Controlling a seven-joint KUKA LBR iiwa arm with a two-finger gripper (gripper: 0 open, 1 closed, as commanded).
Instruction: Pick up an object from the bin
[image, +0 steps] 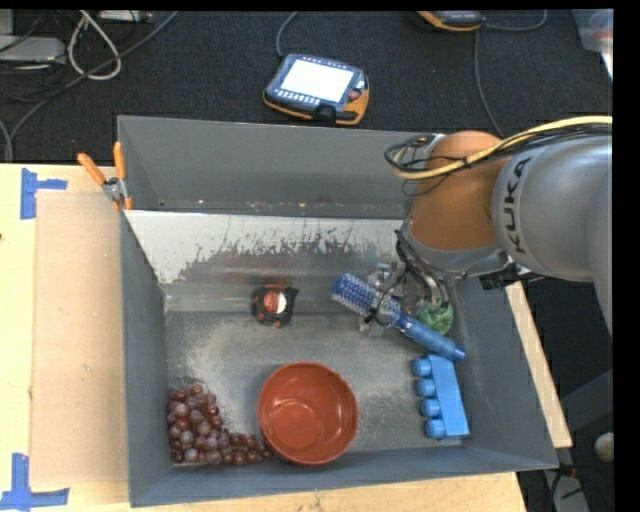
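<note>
My gripper (385, 300) is low in the bin's right back part, under the orange-covered wrist. A blue brush (385, 308) with a bristled head at the left and a handle running down to the right lies right at its fingers; the fingers seem to be round the brush's neck. A green thing (437, 317) lies just behind the handle. A blue toy block with round studs (441, 397) lies in front of it near the right wall.
A red bowl (308, 412) stands at the front middle. A bunch of dark red grapes (203, 428) fills the front left corner. A small black and orange tape measure (272, 304) lies at the back wall's foot.
</note>
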